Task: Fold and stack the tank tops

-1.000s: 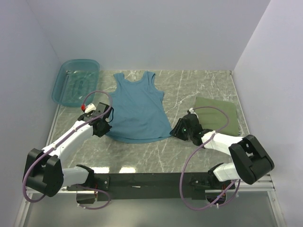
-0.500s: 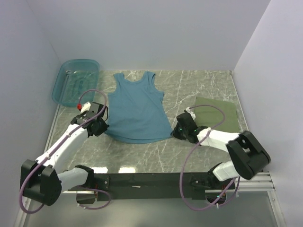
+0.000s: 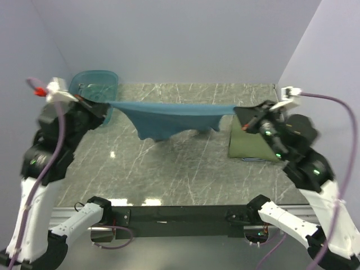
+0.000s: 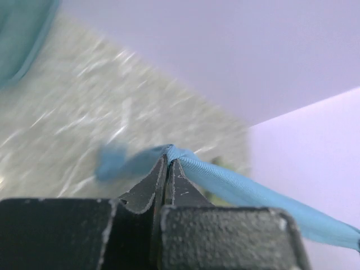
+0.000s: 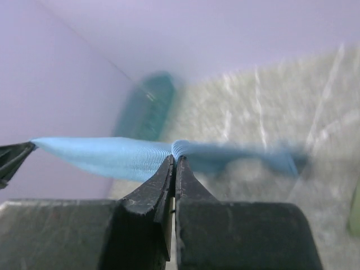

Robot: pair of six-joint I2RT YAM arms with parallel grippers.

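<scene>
Teal tank top (image 3: 166,119) | left jaws: clamped on hem, probably | right jaws: same

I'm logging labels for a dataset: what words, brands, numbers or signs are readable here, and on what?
None can be read. The plain teal-blue fabric tank top, the folded olive green fabric top, the translucent teal plastic basin and the grey marbled table show no legible text; both wrist views are blurred.
</scene>
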